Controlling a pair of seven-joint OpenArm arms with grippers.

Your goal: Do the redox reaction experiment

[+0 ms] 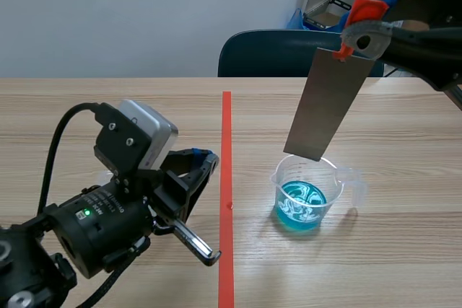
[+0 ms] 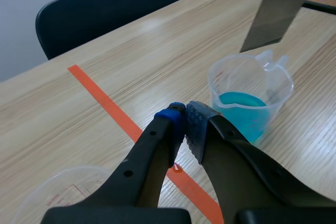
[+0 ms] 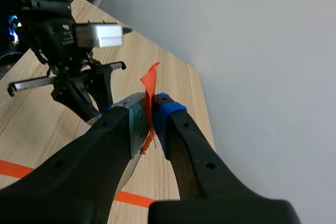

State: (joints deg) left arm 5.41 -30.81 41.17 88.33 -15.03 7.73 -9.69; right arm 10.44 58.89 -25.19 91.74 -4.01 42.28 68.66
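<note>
A grey metal strip (image 1: 328, 102) with an orange tape tag (image 3: 150, 85) at its top hangs tilted from my right gripper (image 1: 354, 30), which is shut on its upper end. The strip's lower end is just above the rim of a clear beaker (image 1: 307, 192) that holds blue liquid (image 1: 301, 203); it is out of the liquid. In the left wrist view the strip (image 2: 281, 9) hangs over the beaker (image 2: 251, 98). My left gripper (image 1: 206, 160) is shut on nothing, low over the table left of the beaker, pads (image 2: 197, 121) together.
A second clear, empty beaker (image 2: 63, 190) stands on the table beside my left gripper. A dark blue chair (image 1: 289, 52) is at the table's far edge. The right wrist view shows the left arm (image 3: 73, 51) beyond the right gripper (image 3: 149, 114).
</note>
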